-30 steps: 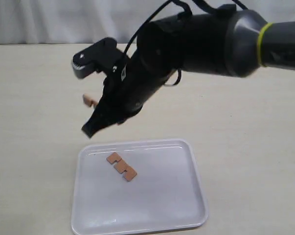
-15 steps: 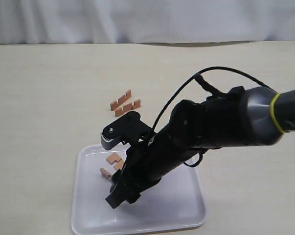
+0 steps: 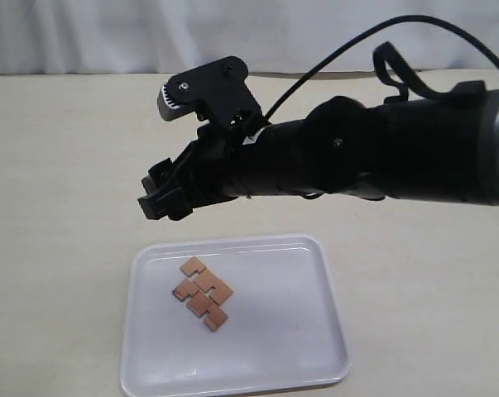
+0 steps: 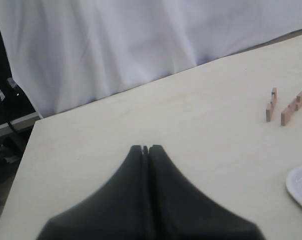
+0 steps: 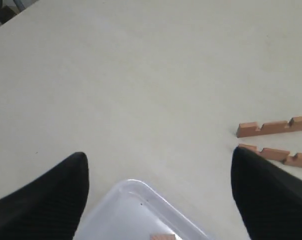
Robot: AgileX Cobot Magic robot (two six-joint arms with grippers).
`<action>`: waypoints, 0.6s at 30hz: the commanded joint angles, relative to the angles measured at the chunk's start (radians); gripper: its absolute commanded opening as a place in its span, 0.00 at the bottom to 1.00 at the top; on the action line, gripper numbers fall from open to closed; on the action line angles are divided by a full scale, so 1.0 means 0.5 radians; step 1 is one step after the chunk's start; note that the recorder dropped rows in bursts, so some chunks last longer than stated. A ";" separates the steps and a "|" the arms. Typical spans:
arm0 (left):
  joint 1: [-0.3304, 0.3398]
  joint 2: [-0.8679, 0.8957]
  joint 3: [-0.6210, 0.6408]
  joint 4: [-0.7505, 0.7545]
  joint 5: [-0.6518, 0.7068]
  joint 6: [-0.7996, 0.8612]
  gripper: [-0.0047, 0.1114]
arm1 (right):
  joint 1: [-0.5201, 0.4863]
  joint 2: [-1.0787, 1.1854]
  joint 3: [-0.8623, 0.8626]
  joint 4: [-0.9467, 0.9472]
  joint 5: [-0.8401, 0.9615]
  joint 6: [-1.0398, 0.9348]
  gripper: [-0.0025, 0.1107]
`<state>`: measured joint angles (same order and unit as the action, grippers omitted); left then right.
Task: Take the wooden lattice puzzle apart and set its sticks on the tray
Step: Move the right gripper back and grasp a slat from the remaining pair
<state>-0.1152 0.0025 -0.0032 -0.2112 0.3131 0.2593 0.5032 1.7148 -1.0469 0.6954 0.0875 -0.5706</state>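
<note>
Reddish-brown wood, four loose pieces, so the lattice puzzle is fully apart. Two sticks (image 3: pixel 202 293) lie flat on the white tray (image 3: pixel 299 331), side by side and touching, set on a slant in its left half, with the square notches plain to see. The tray's low rim and rounded corners are clear, and the rest of its floor is bare. The other two sticks (image 5: pixel 274 127) are off the tray, on the pale table (image 3: pixel 59 165). They stand on edge with notches up, parallel, just beside each other with a narrow gap between. In the exterior view the arm hides them, but both wrist views show them. The right gripper (image 3: pixel 154 201), black, reaches across the middle to the left side of the exterior view and hangs in the air, touching nothing. Its fingers (image 5: pixel 45 195) are spread wide with nothing between them. In the right wrist view a rounded tray corner shows in the gap, and one finger partly covers the nearer table stick. The left gripper (image 4: pixel 145 149) has its fingers pressed together with nothing visible pinched between them, over bare table, well apart from the standing sticks. A white curtain (image 4: pixel 115 45) hangs behind the table's far edge
</note>
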 commanded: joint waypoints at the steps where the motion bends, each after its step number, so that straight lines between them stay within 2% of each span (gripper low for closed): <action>1: 0.021 -0.005 0.006 -0.004 -0.018 0.011 0.04 | -0.119 0.177 -0.232 -0.025 0.354 0.073 0.67; 4: 0.021 -0.005 0.006 -0.004 -0.018 0.011 0.04 | -0.188 0.321 -0.479 -0.304 0.678 0.310 0.67; 8: 0.021 -0.005 0.006 -0.004 -0.018 0.011 0.04 | -0.187 0.508 -0.850 -1.261 1.143 1.033 0.67; 10: 0.021 -0.005 0.006 -0.004 -0.018 0.011 0.04 | -0.187 0.612 -1.042 -1.568 1.380 1.264 0.67; 14: 0.021 -0.005 0.006 -0.004 -0.018 0.011 0.04 | -0.187 0.768 -1.243 -1.626 1.485 1.359 0.69; 18: 0.021 -0.005 0.006 -0.004 -0.018 0.011 0.04 | -0.187 0.872 -1.291 -1.626 1.353 1.381 0.85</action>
<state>-0.1152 0.0025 -0.0032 -0.2112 0.3131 0.2593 0.4117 2.1220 -1.6787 -0.1018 0.7970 0.1013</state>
